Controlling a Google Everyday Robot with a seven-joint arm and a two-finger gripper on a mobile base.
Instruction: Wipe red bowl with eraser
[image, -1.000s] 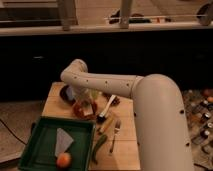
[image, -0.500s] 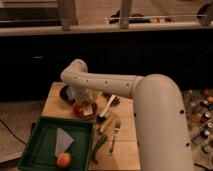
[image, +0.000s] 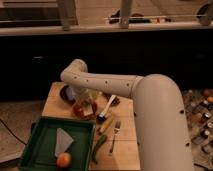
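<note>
The red bowl (image: 80, 112) sits on the wooden table (image: 125, 150), just behind the green tray. My gripper (image: 89, 103) hangs from the white arm right over the bowl. The eraser (image: 89, 111), a small pale block, lies in the bowl at the gripper's tip; I cannot see whether it is held. A dark round dish (image: 65, 93) sits just behind the bowl, partly hidden by the arm.
A green tray (image: 35, 150) at the front left holds a flat grey-white trapezoid piece (image: 63, 140) and an orange fruit (image: 63, 160). A black spoon (image: 106, 110), a fork (image: 114, 134), a green pepper (image: 99, 146) and a yellow utensil lie right of the bowl.
</note>
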